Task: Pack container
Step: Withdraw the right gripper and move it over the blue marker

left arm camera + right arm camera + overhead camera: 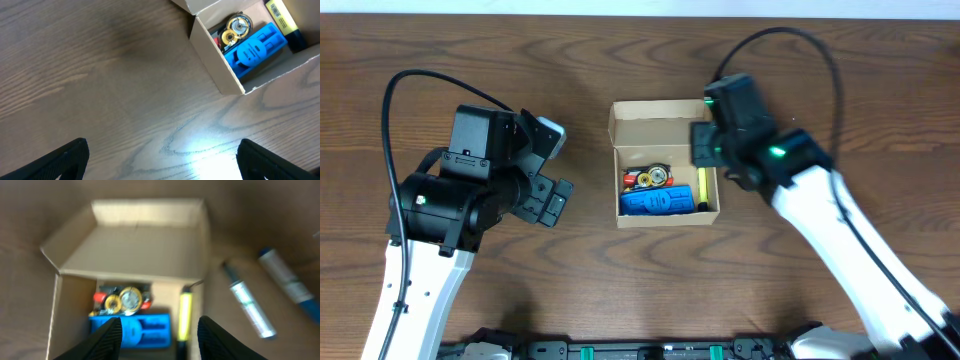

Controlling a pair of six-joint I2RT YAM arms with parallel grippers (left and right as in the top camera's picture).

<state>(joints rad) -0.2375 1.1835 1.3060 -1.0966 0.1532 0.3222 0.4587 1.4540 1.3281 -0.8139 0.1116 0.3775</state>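
Wood-grain table (620, 295) bearing container (660, 122), flap back for loading. Right gripper (160, 327) above yellow marker (185, 312), parted, clamping nothing. Left gripper (162, 150) parked aside, spread wide.

This looks like a robotics lab bench. In the overhead view two robot arms stand over a wood-grain table (620, 290): the left arm (440, 205) in black housings at the frame's left, the right arm (820, 200) in white at its right. Each trails a looped black cable (386, 150). A black mounting rail (650, 350) with green fittings runs along the bottom edge. A small cardboard box (660, 125) of oddments sits mid-frame, and two blurred pens (247, 302) lie loose at the right of the right wrist view.
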